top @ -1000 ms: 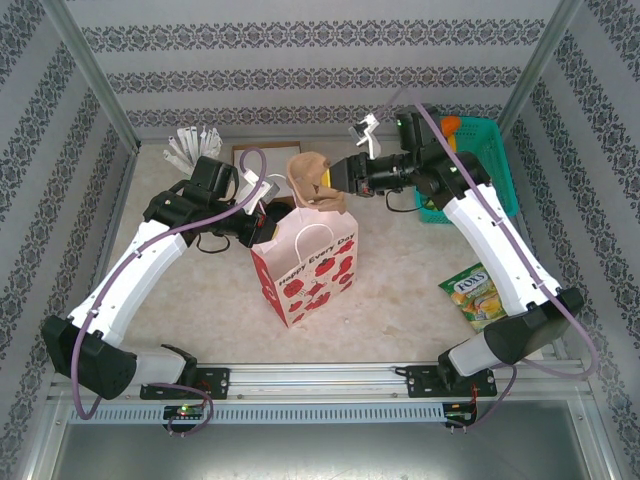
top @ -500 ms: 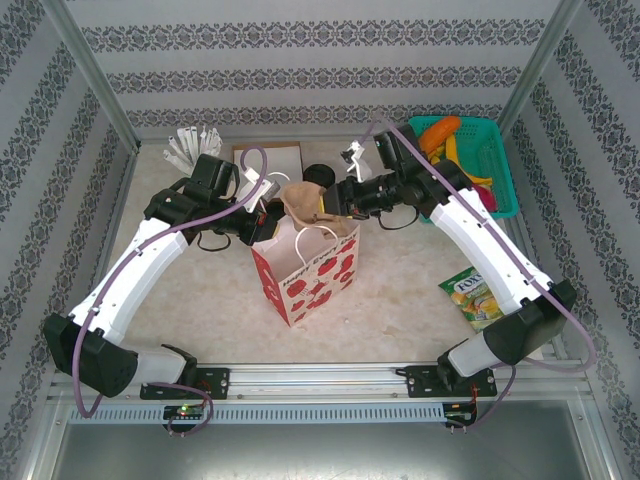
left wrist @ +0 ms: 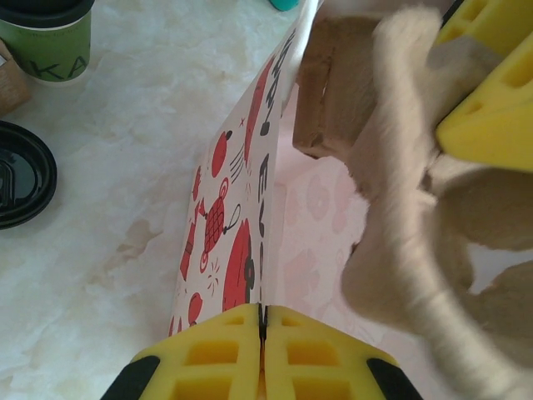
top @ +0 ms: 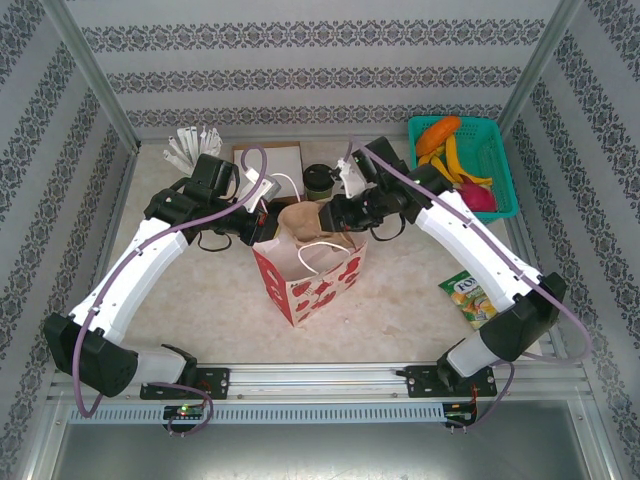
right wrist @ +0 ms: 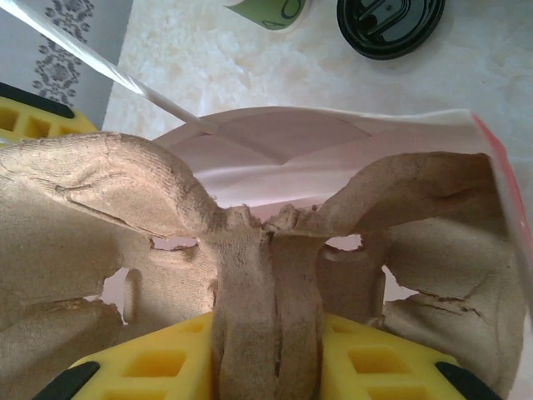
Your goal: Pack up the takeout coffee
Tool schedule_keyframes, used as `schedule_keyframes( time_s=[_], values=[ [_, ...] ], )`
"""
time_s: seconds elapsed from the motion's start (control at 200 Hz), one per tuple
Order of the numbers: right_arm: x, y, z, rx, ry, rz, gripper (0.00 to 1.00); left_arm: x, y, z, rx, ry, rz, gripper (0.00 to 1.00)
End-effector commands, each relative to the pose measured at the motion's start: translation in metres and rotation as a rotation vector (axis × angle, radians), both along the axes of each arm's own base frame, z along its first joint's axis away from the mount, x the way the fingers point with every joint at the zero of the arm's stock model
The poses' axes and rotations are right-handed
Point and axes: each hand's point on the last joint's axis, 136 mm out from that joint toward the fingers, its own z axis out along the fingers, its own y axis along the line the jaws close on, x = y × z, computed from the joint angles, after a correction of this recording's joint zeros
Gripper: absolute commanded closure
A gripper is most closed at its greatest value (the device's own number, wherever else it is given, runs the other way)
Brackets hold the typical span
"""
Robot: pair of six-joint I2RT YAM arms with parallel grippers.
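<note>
Upright on the desk [top: 400, 280], centre: paper bag [top: 310, 285], white with red print, mouth open.

Left gripper [top: 262, 207]: the jaws are seen closed flat on the top edge of the bag's back wall. In the left wrist view the yellow fingers [left wrist: 208, 354] meet with only the thin paper edge [left wrist: 225, 225] between them.

Right gripper [top: 335, 212]: the jaws are closed on the centre ridge of a brown moulded-pulp cup carrier [top: 300, 218]. In the right wrist view the ridge [right wrist: 266, 275] is pinched between the two yellow fingers [right wrist: 158, 362], and the carrier's wings spread to either side. The carrier is held at the bag's mouth, with the pale inner wall [right wrist: 275, 158] visible behind it. How far it sits inside cannot be told. From the left wrist the carrier [left wrist: 400, 167] is seen just inside the printed wall.

Takeout coffee [top: 318, 180]: green-sided cup with black lid on, standing upright on the desk behind the bag, outside it and apart from it, close beside the right wrist. It is seen also at the top left corner of the left wrist view [left wrist: 46, 37].

A loose black lid [left wrist: 17, 171] lies flat on the desk near the coffee, and is noted from the right wrist too [right wrist: 390, 25].

Also noted:
- teal basket [top: 500, 150] of produce, far right
- sweets packet [top: 468, 295], right
- cup of white-wrapped sticks [top: 190, 148], far left
</note>
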Motion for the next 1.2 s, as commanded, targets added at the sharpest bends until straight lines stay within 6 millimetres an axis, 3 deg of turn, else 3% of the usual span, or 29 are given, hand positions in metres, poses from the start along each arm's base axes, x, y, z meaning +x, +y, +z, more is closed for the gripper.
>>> schedule_keyframes(
  time_s=[0.0,0.075,0.375,0.48,0.55,0.655,0.764,0.944,1.194],
  values=[
    [0.008,0.0,-0.013,-0.053,-0.025,-0.033,0.69,0.007,-0.004,0.014,-0.037,-0.037,-0.004,1.0],
    [0.01,-0.004,-0.017,-0.077,-0.037,-0.051,0.69,0.006,-0.003,0.016,-0.031,-0.04,-0.008,0.88],
    [0.015,-0.009,-0.016,-0.089,-0.068,-0.094,0.69,-0.044,0.015,0.051,-0.06,-0.228,-0.061,0.44],
    [0.017,-0.009,-0.018,-0.105,-0.08,-0.102,0.69,-0.058,0.015,0.061,-0.103,-0.252,-0.078,0.26],
    [0.017,-0.009,-0.019,-0.115,-0.088,-0.103,0.68,-0.067,0.009,0.073,-0.172,-0.252,-0.099,0.19],
    [0.019,-0.01,-0.018,-0.124,-0.104,-0.116,0.68,-0.075,-0.003,0.084,-0.225,-0.252,-0.11,0.15],
    [0.02,-0.01,-0.021,-0.134,-0.112,-0.123,0.68,-0.076,-0.02,0.078,-0.205,-0.236,-0.109,0.14],
    [0.021,-0.008,-0.021,-0.155,-0.129,-0.117,0.68,-0.059,-0.044,0.065,-0.084,-0.274,-0.067,0.12],
    [0.021,-0.008,-0.02,-0.16,-0.139,-0.118,0.68,-0.047,-0.072,0.081,-0.124,-0.373,-0.131,0.17]
  ],
)
